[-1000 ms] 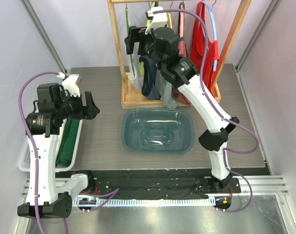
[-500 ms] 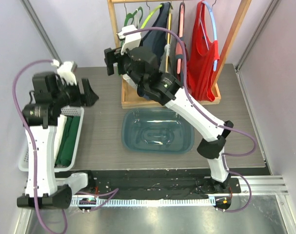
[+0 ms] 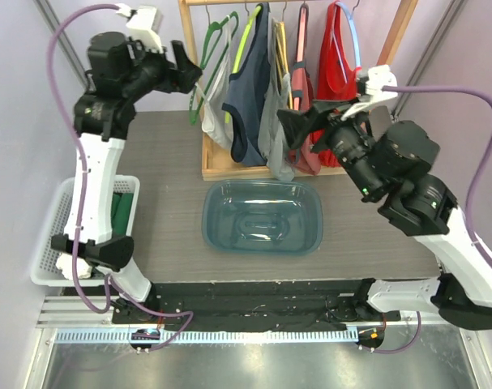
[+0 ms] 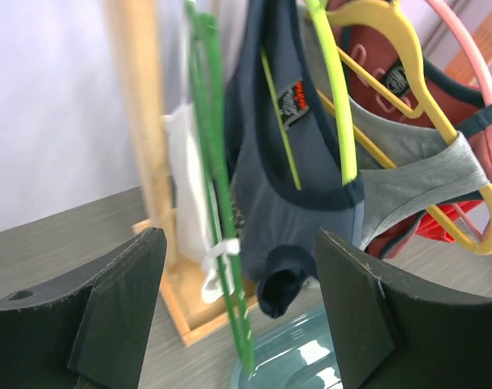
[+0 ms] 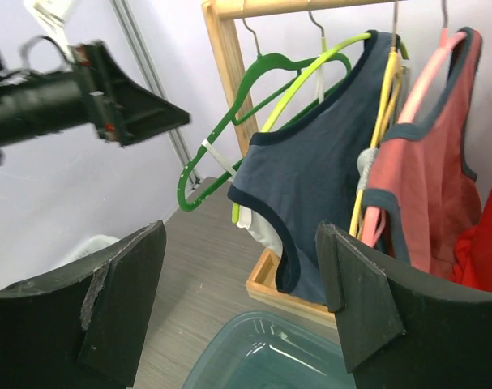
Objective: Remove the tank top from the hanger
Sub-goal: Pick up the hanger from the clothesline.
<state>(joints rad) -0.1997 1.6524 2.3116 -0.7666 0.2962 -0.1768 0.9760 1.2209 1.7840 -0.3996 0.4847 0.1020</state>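
Worktop point(image 3: 164, 162): grey wood grain; it carries everything you see below.
Rack point(image 3: 217, 173): a wooden frame at the far side of the worktop, with 5 hangers on its top rail.
Tub point(image 3: 217, 219): blue-grey plastic, in the middle of the worktop just in front of the rack. You see only its bare moulded floor.
Basket point(image 3: 49, 235): white and slotted, at the left edge of the worktop. A folded green cloth point(image 3: 121, 212) lies in it.
Navy tank top point(image 3: 250, 97): on the lime hanger point(image 3: 244, 44), second from the left, hanging free above the rack base.
Grey tank top point(image 3: 276, 121): on the yellow hanger point(image 4: 391, 57), pressed against the navy one.
Salmon tank top point(image 5: 428, 186): on the pink hanger point(image 5: 424, 73).
Red tank top point(image 3: 343, 73): on the blue hanger point(image 3: 357, 40), at the right end.
Green hanger point(image 3: 203, 73): at the left end, tilted, with a white garment point(image 3: 219, 105) beside it.
Left hand point(image 3: 190, 74): raised high, near the green hanger, fingers spread wide with nothing gripped.
Right hand point(image 3: 290, 130): in front of the grey and salmon tops, fingers spread and holding nothing.
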